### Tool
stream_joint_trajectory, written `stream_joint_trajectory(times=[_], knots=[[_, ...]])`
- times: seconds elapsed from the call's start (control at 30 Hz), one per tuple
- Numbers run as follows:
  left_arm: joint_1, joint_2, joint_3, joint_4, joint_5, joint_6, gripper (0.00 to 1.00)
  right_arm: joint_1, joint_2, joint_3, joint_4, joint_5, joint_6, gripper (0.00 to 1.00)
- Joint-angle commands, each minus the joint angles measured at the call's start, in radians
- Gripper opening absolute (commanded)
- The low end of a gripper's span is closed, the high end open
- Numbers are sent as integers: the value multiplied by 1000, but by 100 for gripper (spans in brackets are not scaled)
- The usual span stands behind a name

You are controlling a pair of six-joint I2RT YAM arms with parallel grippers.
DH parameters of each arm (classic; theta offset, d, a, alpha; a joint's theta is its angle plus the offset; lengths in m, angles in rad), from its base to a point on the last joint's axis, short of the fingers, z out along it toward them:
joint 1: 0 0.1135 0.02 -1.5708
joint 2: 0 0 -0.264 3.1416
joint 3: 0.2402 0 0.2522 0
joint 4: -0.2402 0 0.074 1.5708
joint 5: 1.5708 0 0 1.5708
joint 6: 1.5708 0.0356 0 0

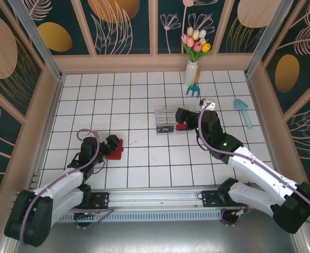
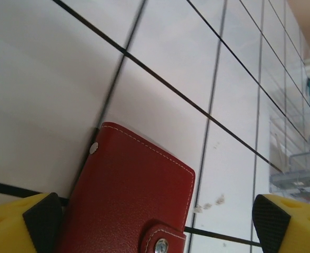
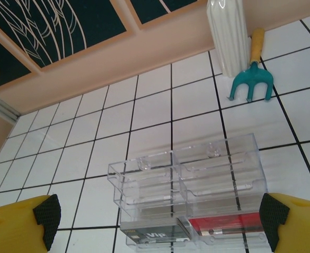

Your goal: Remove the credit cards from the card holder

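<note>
My left hand [image 2: 157, 219] stood spread wide over the card holder [image 2: 128, 195], which lay snapped shut on the counter [image 2: 49, 95], at the lower middle of the left wrist frame. My right hand [image 3: 160, 216] hung open above the clear box [image 3: 186, 179]. I judged the flat holder could skid across the tiles if one pad met it first. Its lower end ran off the frame's bottom, and, closed, it hid whether any cards were inside.
</note>
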Motion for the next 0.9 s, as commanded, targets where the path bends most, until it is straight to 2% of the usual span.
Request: stream_joint_trajectory(times=[0.0, 0.13, 0.27, 0.4, 0.43, 0.5, 0.57, 0.67, 0.73, 0.8, 0.87], knots=[[-117, 71, -6, 129, 44, -110, 95, 13, -12, -23, -50, 5, 19, 99], [-244, 178, 33, 229, -20, -179, 96, 34, -8, -22, -80, 4, 20, 99], [-332, 242, 63, 292, -61, -234, 97, 75, 22, -7, -109, 18, 31, 99], [-364, 258, 87, 315, -54, -266, 91, 163, 112, 40, -136, 79, 44, 97], [-364, 235, 99, 253, -81, -268, 91, 190, 146, 55, -144, 99, 56, 95], [-362, 155, 135, 71, -174, -251, 93, 238, 219, 89, -149, 99, 61, 84], [-362, 50, 181, -147, -302, -222, 99, 290, 311, 133, -159, 112, 77, 78], [-349, -115, 214, -386, -464, -228, 99, 357, 451, 209, -170, 117, 75, 67], [-338, -219, 216, -486, -534, -244, 99, 397, 547, 272, -198, 118, 70, 59], [-335, -313, 204, -543, -581, -253, 99, 433, 632, 325, -215, 126, 47, 56], [-337, -386, 187, -581, -603, -266, 99, 457, 722, 387, -239, 113, 22, 45]])
